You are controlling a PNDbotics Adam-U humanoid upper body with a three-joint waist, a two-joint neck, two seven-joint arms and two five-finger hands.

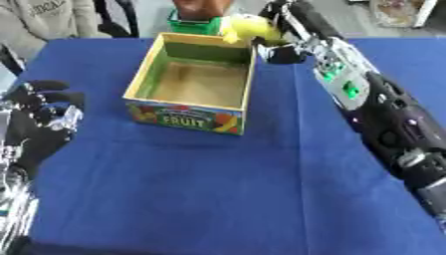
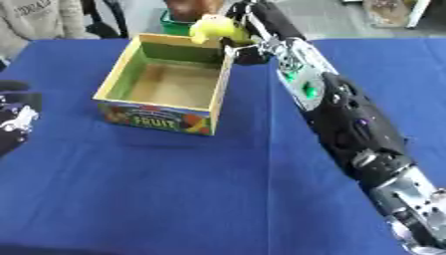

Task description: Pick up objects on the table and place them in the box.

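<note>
Right hand [image 1: 277,50] carries yellow fruit [image 1: 250,27] at box's [image 1: 145,74] far right corner.
Fingers curl around the fruit, which hangs over the far rim, just right of the cavity; release likely needs a short shift left and toward me. Box interior looks empty. Left hand [image 1: 39,117] idles, fingers relaxed, well apart at table's [image 1: 218,189] left edge. Green container [image 1: 193,25] behind box.

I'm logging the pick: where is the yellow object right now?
The yellow object is in the right hand, at the box's far right corner.
</note>
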